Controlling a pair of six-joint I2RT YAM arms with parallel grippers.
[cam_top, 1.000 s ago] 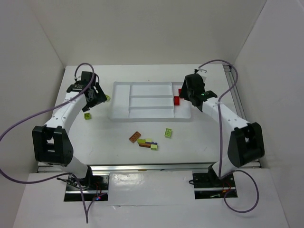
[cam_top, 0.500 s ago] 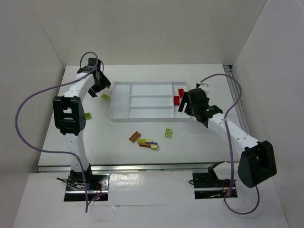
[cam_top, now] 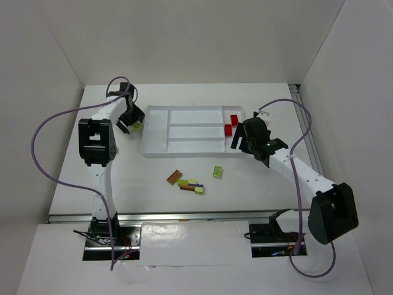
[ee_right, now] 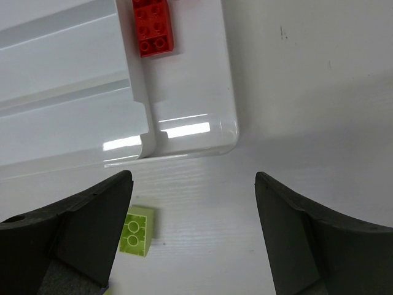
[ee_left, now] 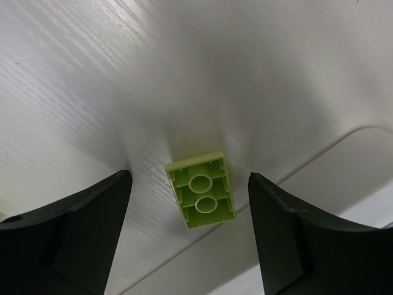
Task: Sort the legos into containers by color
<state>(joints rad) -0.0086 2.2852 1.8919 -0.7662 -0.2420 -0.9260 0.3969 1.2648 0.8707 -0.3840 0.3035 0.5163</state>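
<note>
The left arm stands tall with its elbow raised and reaches to the far left end of the white tray. There the left gripper points down at the table, fingers spread wide and holding nothing. Between them, touching neither, lies a lime green brick just outside the tray's left rim. It is upside down with its hollow underside showing. Its long axis runs lengthwise down the gap between the fingers, slightly slanted, with one short end almost at the rim.

The right arm stretches low from its base toward the tray's near right corner. The right gripper hangs over that corner, released and empty.

Two red bricks lie in the tray's narrow right end section. The one in the right wrist view is studs up with its long axis along that section.

On the table off the tray's near side sit a second lime brick, a brown-orange brick and a small cluster of bricks in lime, purple and brown
</note>
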